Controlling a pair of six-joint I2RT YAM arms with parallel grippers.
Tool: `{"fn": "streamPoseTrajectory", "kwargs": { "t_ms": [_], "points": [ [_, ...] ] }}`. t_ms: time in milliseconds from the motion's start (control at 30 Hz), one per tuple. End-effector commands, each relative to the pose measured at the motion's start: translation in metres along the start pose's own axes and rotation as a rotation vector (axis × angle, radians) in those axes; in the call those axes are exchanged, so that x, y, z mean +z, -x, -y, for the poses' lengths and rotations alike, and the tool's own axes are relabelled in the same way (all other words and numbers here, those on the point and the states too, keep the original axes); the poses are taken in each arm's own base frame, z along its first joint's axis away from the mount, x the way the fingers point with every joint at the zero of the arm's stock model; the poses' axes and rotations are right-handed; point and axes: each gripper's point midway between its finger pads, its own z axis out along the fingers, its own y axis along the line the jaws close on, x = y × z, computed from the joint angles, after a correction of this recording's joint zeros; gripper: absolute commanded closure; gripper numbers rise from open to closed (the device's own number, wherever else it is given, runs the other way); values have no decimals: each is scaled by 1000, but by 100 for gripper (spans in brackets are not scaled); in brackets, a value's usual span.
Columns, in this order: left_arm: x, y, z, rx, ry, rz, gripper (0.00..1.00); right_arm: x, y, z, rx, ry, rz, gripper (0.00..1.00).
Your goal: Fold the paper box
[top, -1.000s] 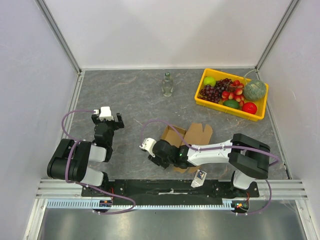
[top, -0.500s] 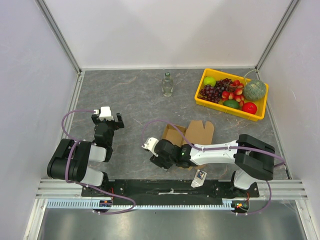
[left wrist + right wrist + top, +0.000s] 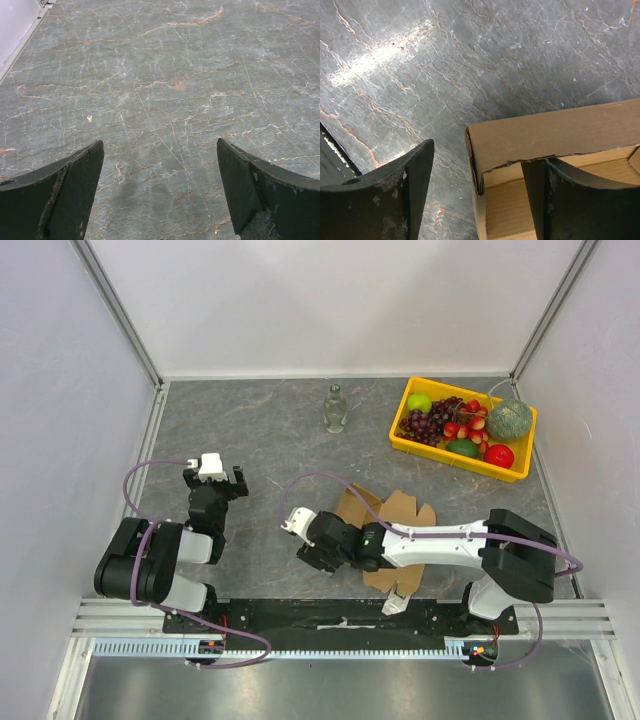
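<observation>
Right gripper (image 3: 480,162), fingers (image 3: 395,195) parted and holding nothing, straddles one wall of the cardboard box (image 3: 545,127). Left gripper (image 3: 160,150) gapes wide above the table (image 3: 160,75). The cardboard is probably light and easily crushed; pinch beside a crease.

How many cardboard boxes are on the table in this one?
1. The paper box lies front-centre on the table, partly under the right arm, which hides its middle; one corner shows in the right wrist view. No other cardboard shows.
</observation>
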Motion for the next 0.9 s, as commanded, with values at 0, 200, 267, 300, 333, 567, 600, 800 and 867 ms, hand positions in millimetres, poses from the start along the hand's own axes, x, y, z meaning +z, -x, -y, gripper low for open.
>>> {"fn": "streamPoseTrajectory", "kwargs": {
  "t_ms": [0, 200, 267, 300, 333, 567, 600, 800, 867],
  "points": [
    [6, 21, -5, 2, 26, 73, 0, -16, 22, 10, 0, -19, 50, 23],
    [6, 22, -5, 1, 26, 74, 0, -23, 14, 19, 22, -38, 51, 21],
    [6, 22, -5, 1, 26, 77, 0, -25, 9, 22, 30, -43, 47, 21],
    [7, 21, -5, 2, 26, 73, 0, -25, 7, 23, 36, -45, 48, 21],
    [6, 21, -5, 1, 26, 74, 0, -25, 3, 24, 41, -47, 44, 21],
    [2, 24, -15, -15, 93, 93, 0, -21, -9, 23, 107, -29, 78, 23],
    [1, 26, -15, -16, 92, 96, 0, -20, -11, 22, 119, -26, 83, 23],
    [-3, 29, -13, -9, 96, 119, 0, -14, -10, 18, 160, -14, 117, 30],
    [-3, 28, -13, -7, 94, 119, 0, -14, -9, 19, 176, -19, 140, 32]
  ]
}}
